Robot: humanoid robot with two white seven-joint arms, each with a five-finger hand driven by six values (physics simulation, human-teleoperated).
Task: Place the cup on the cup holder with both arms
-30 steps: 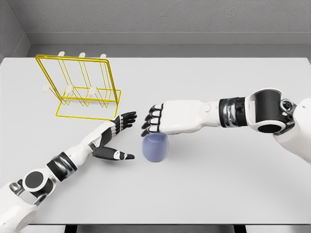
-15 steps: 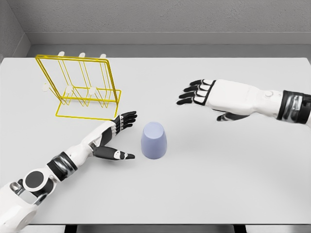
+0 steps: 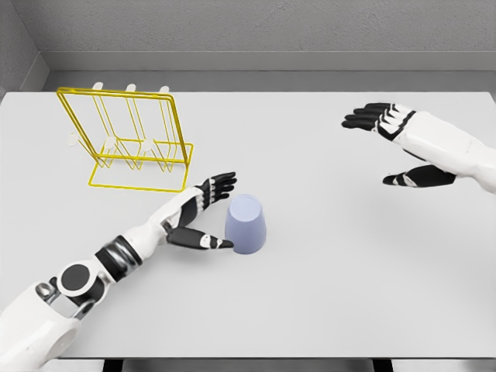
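Observation:
A pale blue cup [image 3: 247,224] stands upside down on the white table [image 3: 325,279], near the middle. My left hand [image 3: 219,213] lies open right beside it on its left, thumb low and fingers stretched past its upper edge, nearly touching. The yellow wire cup holder [image 3: 128,139] with white-tipped pegs stands at the back left. My right hand [image 3: 395,147] hovers open far to the right, well away from the cup, holding nothing.
A grey wall runs behind the table's far edge. The table's front edge lies just beyond my left shoulder at the lower left.
My right hand let go of the cup and drew back to the far right, rising. My left hand slid right, closing in on the cup's left side.

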